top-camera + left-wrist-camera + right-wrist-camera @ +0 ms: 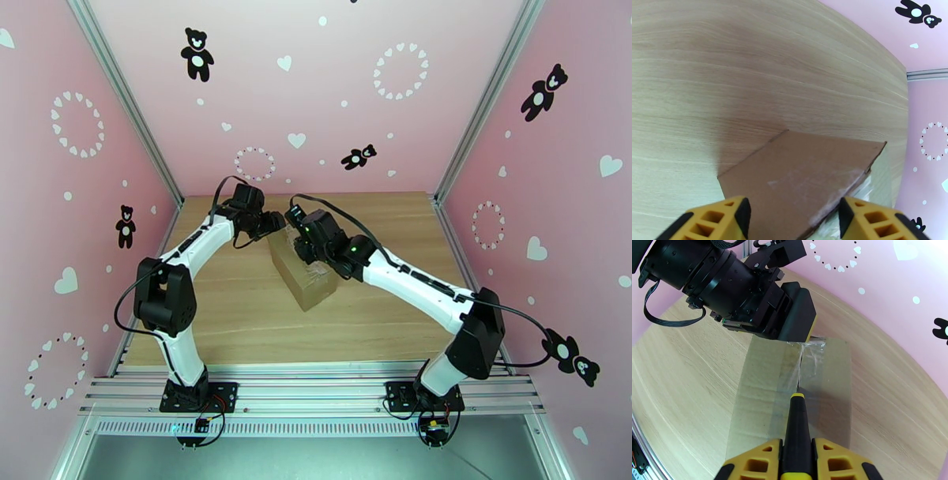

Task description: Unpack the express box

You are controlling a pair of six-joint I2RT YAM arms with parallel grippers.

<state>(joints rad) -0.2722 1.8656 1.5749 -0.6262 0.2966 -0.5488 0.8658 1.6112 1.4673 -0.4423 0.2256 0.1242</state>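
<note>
Right end effector [798,449] is pinching a yellow-and-black utility knife [797,421] by its handle, one yellow finger tight on each side. The knife points away from the wrist along the top of the express box [762,398], and its front end meets the dark seam line under the clear tape [807,358]. The blade itself is too thin to make out.

The left end effector [794,217] sits at the far end of the box, with its fingers [730,215] spread wide. A plain brown side of the carton and the edge of its taped top lie between them. Whether the pads actually touch the cardboard cannot be told.

The box lies flat around the middle of the bench [237,316], turned askew to the bench edges. One corner points toward the near edge and the taped seam faces up. Both arms reach in over it from the near corners.
</note>
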